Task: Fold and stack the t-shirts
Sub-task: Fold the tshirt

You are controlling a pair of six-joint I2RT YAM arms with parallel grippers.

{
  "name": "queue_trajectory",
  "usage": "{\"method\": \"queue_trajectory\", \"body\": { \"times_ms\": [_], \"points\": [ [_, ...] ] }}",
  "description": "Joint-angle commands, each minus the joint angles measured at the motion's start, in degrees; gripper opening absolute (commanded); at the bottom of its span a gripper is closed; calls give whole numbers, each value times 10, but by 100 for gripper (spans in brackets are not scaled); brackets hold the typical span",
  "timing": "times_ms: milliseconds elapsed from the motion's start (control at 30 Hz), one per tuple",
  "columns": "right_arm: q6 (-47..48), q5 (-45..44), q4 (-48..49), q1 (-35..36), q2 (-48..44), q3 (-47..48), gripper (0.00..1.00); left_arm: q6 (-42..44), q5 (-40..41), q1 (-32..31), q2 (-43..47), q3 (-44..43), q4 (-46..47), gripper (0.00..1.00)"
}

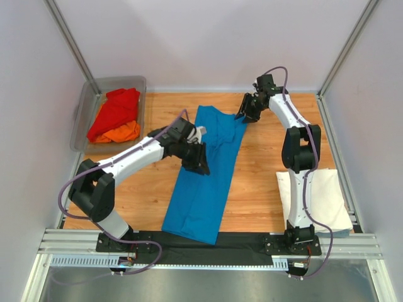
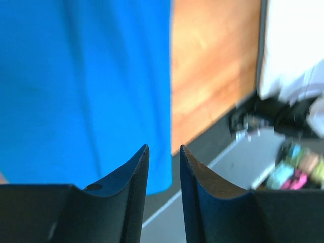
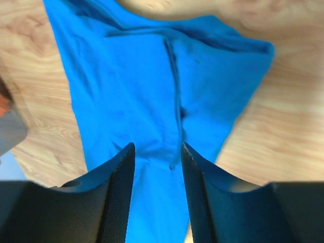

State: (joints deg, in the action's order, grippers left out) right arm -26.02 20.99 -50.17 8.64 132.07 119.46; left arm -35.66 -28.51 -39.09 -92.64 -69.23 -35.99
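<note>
The bright blue t-shirt (image 1: pixel 206 176) lies folded lengthwise into a long strip down the middle of the table. My left gripper (image 1: pixel 198 165) hovers over its left-middle part, jaws open and empty; its wrist view shows the blue cloth (image 2: pixel 81 86) below. My right gripper (image 1: pixel 244 114) hovers at the shirt's far right corner, open and empty, with the sleeve end (image 3: pixel 167 96) beneath it. A folded white t-shirt (image 1: pixel 321 198) lies at the right. The red t-shirt (image 1: pixel 116 112) and orange t-shirt (image 1: pixel 121 133) lie crumpled in the tub.
The grey see-through plastic tub (image 1: pixel 85 119) stands at the far left corner. A black strip and metal rail (image 1: pixel 208 242) run along the near edge. White walls and frame posts enclose the wooden table (image 1: pixel 264 182).
</note>
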Motion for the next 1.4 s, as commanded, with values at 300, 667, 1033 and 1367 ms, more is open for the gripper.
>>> {"method": "queue_trajectory", "body": {
  "times_ms": [300,667,1033,1367],
  "points": [
    [-79,-16,59,44,35,23,57,66,50,166,-80,-95,-45,43],
    [-65,-235,13,129,116,103,64,68,50,213,2,36,-8,45],
    [-11,-185,91,139,217,234,66,38,-1,206,89,187,42,47],
    [-33,-205,-25,133,59,222,71,23,41,158,83,207,36,50]
  ]
}}
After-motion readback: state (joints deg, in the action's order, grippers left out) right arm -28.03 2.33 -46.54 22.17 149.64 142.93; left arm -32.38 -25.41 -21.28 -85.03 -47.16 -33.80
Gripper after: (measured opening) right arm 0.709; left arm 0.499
